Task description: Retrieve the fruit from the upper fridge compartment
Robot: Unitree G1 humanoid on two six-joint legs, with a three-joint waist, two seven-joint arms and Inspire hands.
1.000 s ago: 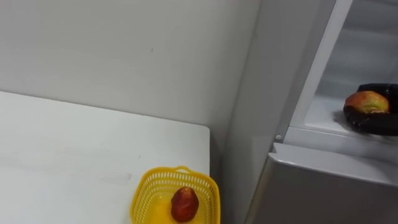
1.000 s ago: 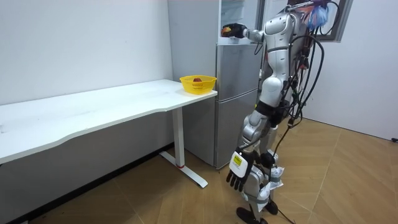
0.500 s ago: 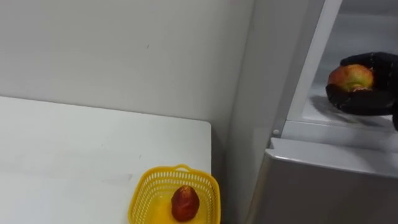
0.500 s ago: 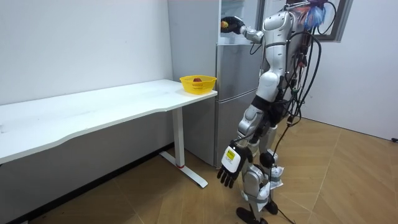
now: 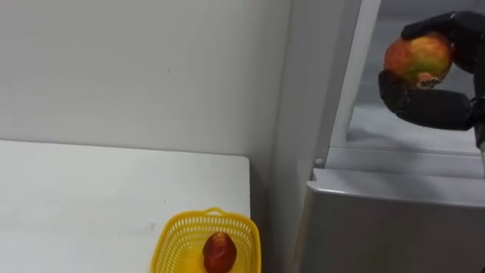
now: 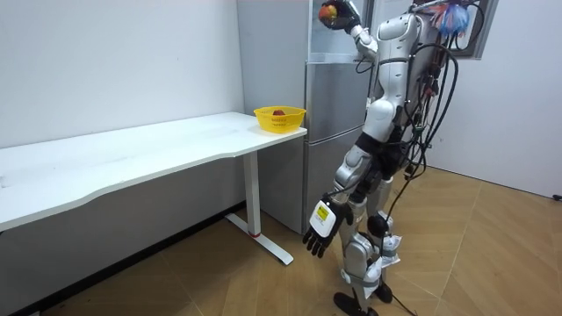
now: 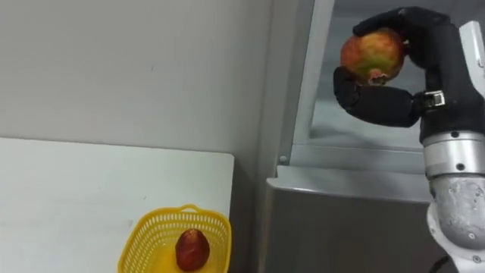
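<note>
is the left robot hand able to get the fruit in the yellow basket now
Probably not: the left robot hand hangs open by the leg, well below the yellow basket on the table.

1 red-green fruit [image 5: 418, 59], 1 dark-red fruit [image 5: 219, 252], 1 yel. basket [image 5: 176, 238], 1 wht table [image 5: 106, 199], 1 fridge [image 5: 379, 227]

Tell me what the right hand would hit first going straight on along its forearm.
Likely the inner wall of the fridge. The right hand, curled round the fruit, points up into the open upper compartment; nothing else shows in that line, though depth is unclear.
</note>
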